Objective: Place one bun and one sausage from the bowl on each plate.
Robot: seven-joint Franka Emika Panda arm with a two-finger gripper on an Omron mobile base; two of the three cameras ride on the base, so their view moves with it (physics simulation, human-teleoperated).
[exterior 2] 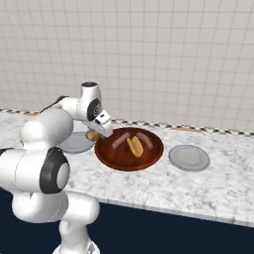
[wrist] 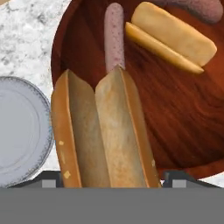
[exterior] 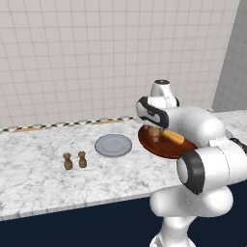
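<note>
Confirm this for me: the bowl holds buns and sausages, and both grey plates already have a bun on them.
Not quite. The bowl does hold buns and sausages, but both plates are bare: the right base view shows one grey plate right of the bowl and the other plate left of it, neither with food. One bun sits between the tool's fingertips in the hand view.

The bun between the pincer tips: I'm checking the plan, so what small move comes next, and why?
Probably carry the lifted bun sideways towards the plate left of the bowl: the pincer seems closed on it over the bowl, and the nearest plate beside the bowl holds no food.
</note>
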